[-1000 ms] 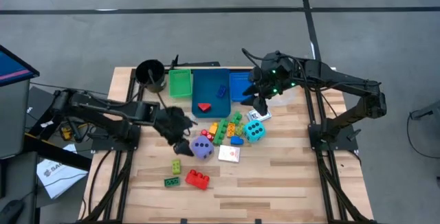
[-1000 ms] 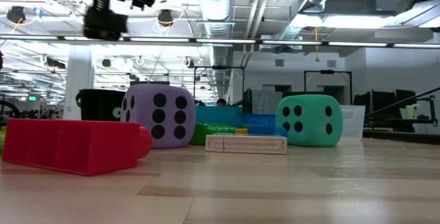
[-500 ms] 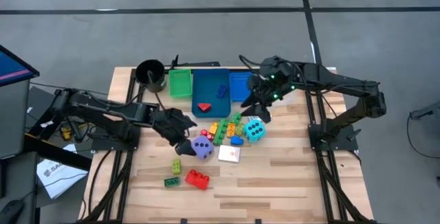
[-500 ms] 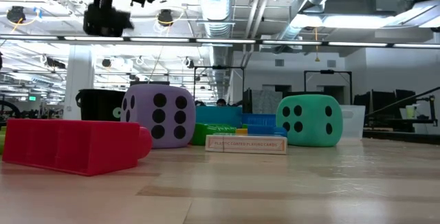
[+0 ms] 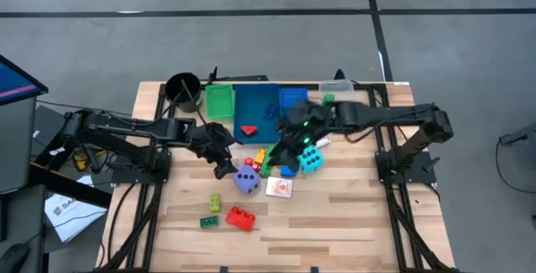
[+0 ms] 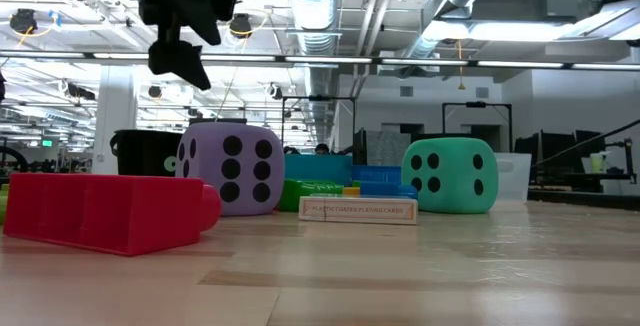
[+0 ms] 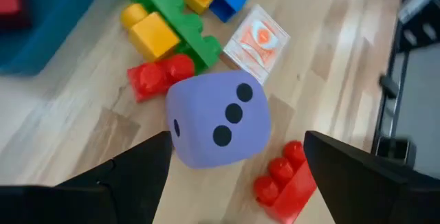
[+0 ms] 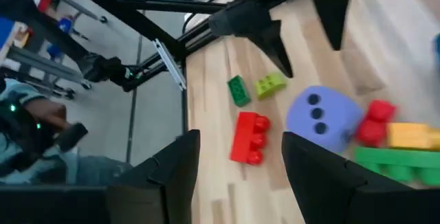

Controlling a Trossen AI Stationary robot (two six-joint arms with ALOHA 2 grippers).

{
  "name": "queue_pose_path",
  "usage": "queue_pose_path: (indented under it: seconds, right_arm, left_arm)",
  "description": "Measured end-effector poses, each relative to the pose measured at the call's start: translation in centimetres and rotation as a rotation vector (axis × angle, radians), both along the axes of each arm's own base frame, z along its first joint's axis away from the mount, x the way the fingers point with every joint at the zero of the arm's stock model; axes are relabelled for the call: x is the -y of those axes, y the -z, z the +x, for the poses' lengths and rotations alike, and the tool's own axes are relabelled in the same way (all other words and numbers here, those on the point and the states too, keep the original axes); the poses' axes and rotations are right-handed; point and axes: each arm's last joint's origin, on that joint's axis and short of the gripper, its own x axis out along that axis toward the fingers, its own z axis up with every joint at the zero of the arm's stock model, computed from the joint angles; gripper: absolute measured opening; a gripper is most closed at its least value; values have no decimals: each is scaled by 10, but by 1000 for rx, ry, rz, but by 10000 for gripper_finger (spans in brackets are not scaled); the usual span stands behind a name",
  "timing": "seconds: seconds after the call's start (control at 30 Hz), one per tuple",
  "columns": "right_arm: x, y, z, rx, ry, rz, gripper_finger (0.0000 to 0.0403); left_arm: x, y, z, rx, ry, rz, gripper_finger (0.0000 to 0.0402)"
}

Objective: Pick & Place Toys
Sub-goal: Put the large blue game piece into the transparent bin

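The purple dice (image 5: 246,180) rests on the table beside a white card (image 5: 279,188). The teal dice (image 5: 310,160) sits right of a pile of yellow, green, red and blue bricks (image 5: 272,157). A red brick (image 5: 240,218), a green one (image 5: 209,221) and a yellow-green one (image 5: 215,203) lie nearer the front. My left gripper (image 5: 224,169) hovers open just left of the purple dice (image 7: 218,117), with its fingers above it on either side. My right gripper (image 5: 280,150) hangs open over the brick pile and holds nothing.
A black cup (image 5: 183,91), a green tray (image 5: 219,101), a blue tray (image 5: 255,114) holding a red and a blue piece, and a small blue basket (image 5: 291,99) line the far edge. Bare wood lies at the front right (image 5: 335,223).
My right gripper has swung from over the blue basket toward the table's left and near side, sinking a little and rolling, and now hangs over the brick pile. My left gripper has shifted slightly toward the far side and rolled. No toy has moved.
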Motion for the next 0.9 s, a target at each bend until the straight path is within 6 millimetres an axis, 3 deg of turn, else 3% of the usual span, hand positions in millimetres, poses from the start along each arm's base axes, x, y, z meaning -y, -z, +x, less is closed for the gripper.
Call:
queue_pose_path:
  seconds: [0.13,0.4,0.63,0.9]
  right_arm:
    - [-16,15,8,-72,76,-19,203]
    - [-35,36,0,-276,192,-79,185]
    - [-50,57,0,-368,78,-229,163]
    - [-50,103,23,-466,-64,-393,155]
  left_arm:
    - [0,0,0,26,118,85,324]
    - [-1,-1,1,42,194,161,324]
    - [-2,-5,6,100,137,179,324]
    - [-2,-13,13,205,70,166,324]
